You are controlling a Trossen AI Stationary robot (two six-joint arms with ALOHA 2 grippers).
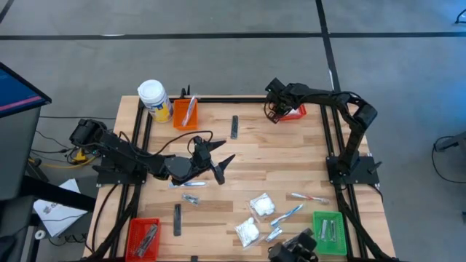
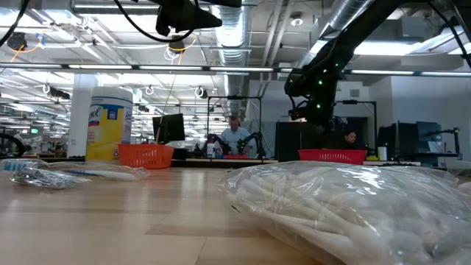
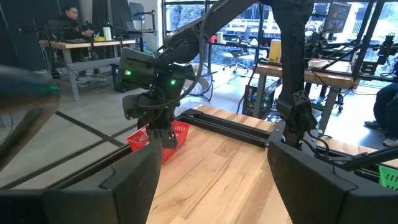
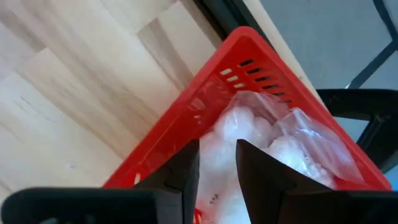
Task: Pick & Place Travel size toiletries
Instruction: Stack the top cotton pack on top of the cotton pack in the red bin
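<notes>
Right claw: over red bin at far bench corner, pinching white packet. Left claw: spread, empty, above mid-bench.

- Wooden desk fills the frame's middle
- Yellow jar, orange bin upper left
- Red bins upper right, lower left; green bin lower right
- White packets, toothbrushes, grey bars scattered

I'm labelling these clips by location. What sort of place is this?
Probably a robotics lab or industrial workshop: exposed ceiling ducts, workbenches with monitors, and a person seated at a desk beyond the wooden table.
</notes>
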